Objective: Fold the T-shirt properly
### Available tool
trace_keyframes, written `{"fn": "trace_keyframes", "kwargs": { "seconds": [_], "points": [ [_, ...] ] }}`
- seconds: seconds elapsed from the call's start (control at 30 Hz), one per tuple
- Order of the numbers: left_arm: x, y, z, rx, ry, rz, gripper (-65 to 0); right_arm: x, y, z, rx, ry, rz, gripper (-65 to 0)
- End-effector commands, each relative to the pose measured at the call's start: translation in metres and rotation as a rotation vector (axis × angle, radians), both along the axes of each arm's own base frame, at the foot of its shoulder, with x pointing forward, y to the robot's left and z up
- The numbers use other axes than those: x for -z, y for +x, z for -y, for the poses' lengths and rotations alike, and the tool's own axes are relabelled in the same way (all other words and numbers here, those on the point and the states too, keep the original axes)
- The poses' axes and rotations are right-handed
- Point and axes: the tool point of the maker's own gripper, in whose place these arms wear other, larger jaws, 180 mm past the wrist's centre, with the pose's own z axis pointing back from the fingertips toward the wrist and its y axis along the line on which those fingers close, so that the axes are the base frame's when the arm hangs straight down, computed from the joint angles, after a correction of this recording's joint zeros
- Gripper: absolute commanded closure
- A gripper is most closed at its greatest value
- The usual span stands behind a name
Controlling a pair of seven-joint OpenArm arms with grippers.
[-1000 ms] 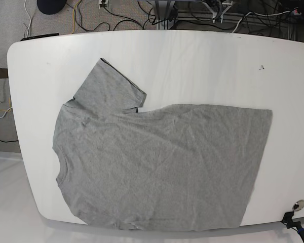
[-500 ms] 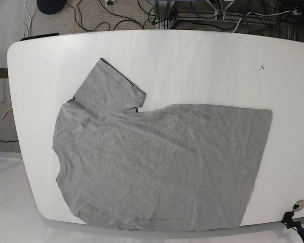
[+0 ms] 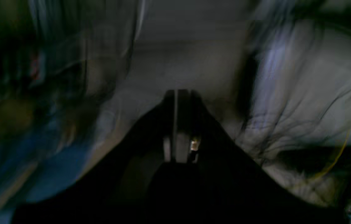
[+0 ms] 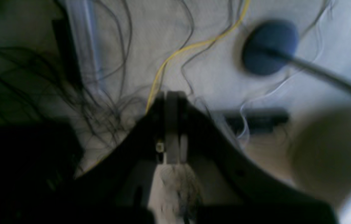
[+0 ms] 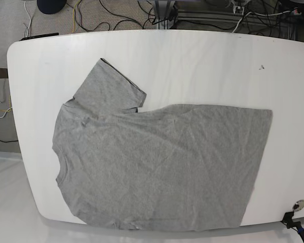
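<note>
A grey T-shirt (image 5: 157, 162) lies flat on the white table (image 5: 192, 55), collar (image 5: 57, 162) to the left and hem to the right. One sleeve (image 5: 109, 91) points to the far left; the shirt's near side reaches the table's front edge. Part of one gripper shows at the top edge of the base view. In the blurred left wrist view, my left gripper (image 3: 178, 93) is shut and empty, over the floor. My right gripper (image 4: 169, 93) is also shut and empty, above the cabled floor.
Cables run over the floor behind the table, among them a yellow cable (image 4: 188, 46), next to a round blue base (image 4: 269, 46). A small dark mark (image 5: 262, 66) is on the table's far right, and a metal disc (image 5: 298, 205) near its right front corner.
The shirt lies as it did. Only the gripper parts at the top edge of the base view have moved, one to the right and the other out of view.
</note>
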Motion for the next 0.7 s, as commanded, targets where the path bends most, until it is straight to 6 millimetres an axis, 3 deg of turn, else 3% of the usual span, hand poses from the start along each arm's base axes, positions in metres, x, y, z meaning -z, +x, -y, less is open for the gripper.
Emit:
{"fn": "trace_keyframes", "kwargs": {
  "seconds": [0.0,0.17,0.37,0.53,0.6,0.63,0.67],
  "points": [
    [-0.016,0.004,-0.003,0.012,-0.012,0.034,0.0,-0.019,0.015,0.012,-0.032,-0.012,0.06,0.0],
    [-0.072,0.045,0.007,0.064,-0.074,0.211,0.0,-0.07,0.042,0.007,-0.103,0.002,0.186,0.0],
    [-0.163,0.101,0.047,0.162,-0.214,0.414,0.0,-0.144,0.086,-0.037,-0.138,0.072,0.338,0.0],
    [-0.228,0.131,0.055,0.234,-0.21,0.525,0.0,-0.195,0.119,-0.054,-0.114,0.104,0.407,0.0],
    [-0.246,0.143,0.054,0.251,-0.196,0.556,0.0,-0.211,0.136,-0.053,-0.083,0.122,0.437,0.0],
    [-0.246,0.145,0.059,0.259,-0.209,0.579,0.0,-0.2,0.117,-0.056,-0.087,0.106,0.387,0.0],
    [-0.249,0.148,0.059,0.272,-0.205,0.586,0.0,-0.203,0.121,-0.058,-0.086,0.112,0.394,0.0]
  ]
}}
